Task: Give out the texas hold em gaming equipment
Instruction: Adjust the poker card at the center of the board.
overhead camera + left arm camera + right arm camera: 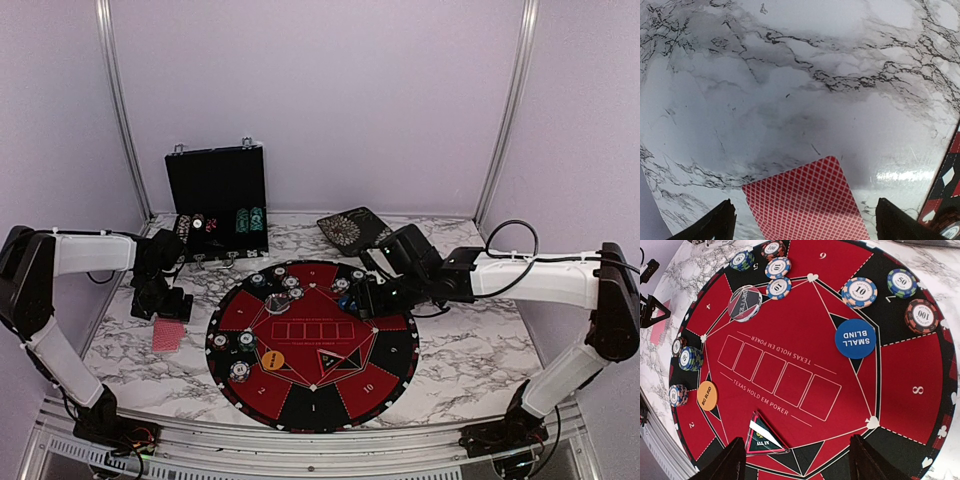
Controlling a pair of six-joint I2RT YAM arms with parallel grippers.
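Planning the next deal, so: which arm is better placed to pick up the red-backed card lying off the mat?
Left. The left fingers, open, frame the card on the marble beside the mat; the right fingers hang over the mat, away from that card.

The white, grey-veined marble worktop (pixel 470 350) carries a round red-and-black poker mat (pixel 300 400) at its centre. A red-backed playing card (pixel 167 338) lies face down just left of the mat. An open black hinged case (pixel 216 190) stands at the back left, and a dark patterned flat piece (pixel 352 228) lies at the back right.
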